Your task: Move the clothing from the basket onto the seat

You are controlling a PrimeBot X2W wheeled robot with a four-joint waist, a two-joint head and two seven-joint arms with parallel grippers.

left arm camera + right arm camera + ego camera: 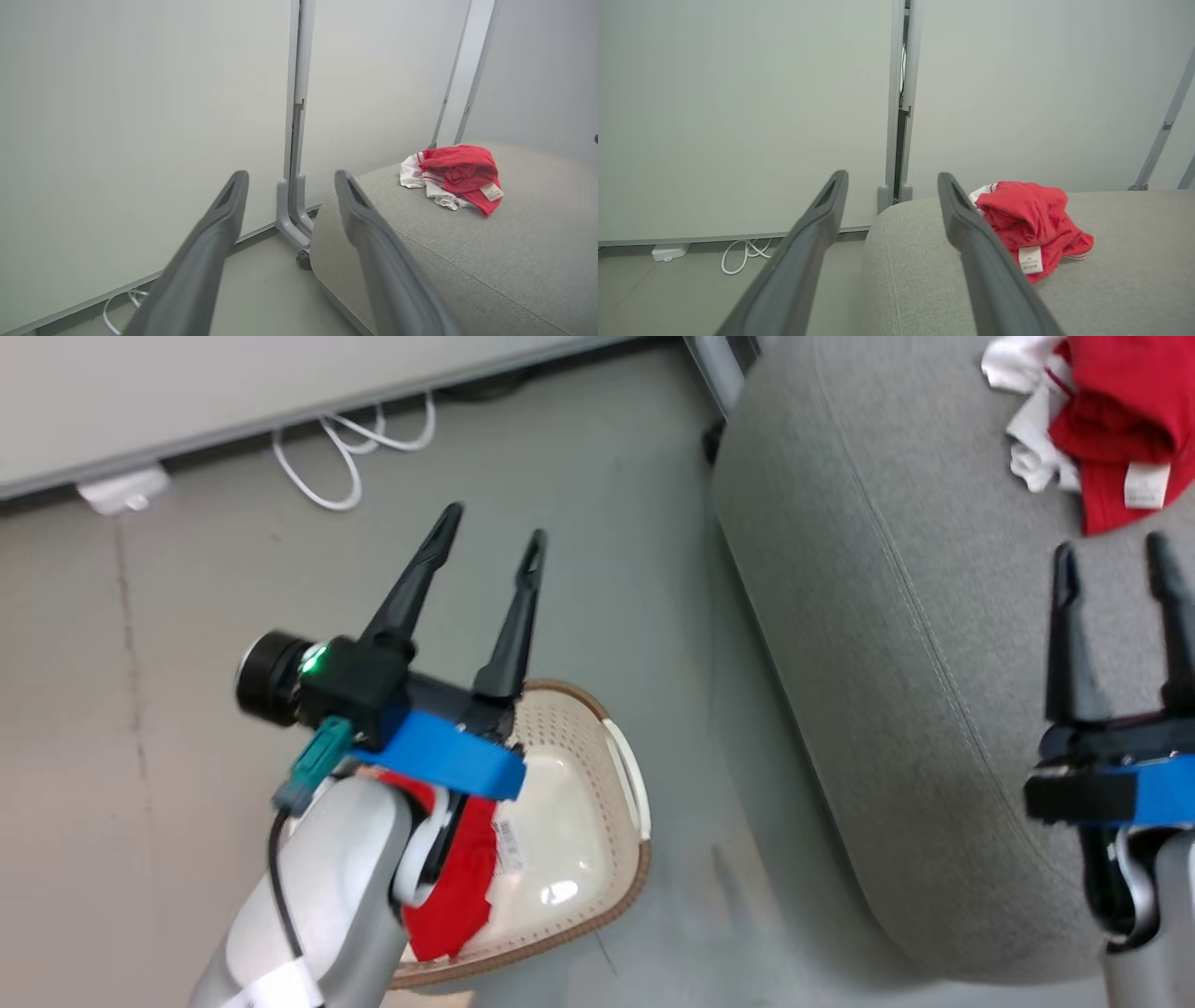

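Note:
A cream basket (597,775) with a brown rim stands on the floor at the lower middle of the head view. A red garment (459,887) lies inside it, partly hidden by my left arm. My left gripper (493,534) hovers above the basket, open and holding nothing. A second red and white garment (1111,420) (455,175) (1029,219) lies crumpled on the grey seat (934,635) (490,252) (1111,289). Over the seat's near part my right gripper (1111,569) stands open with nothing between its fingers, a short way from that garment.
White cables (350,448) (742,254) and a white adapter (121,490) lie on the grey floor by a pale partition wall (140,116). A metal partition post (294,196) with a caster stands at the seat's far corner. Bare floor separates basket and seat.

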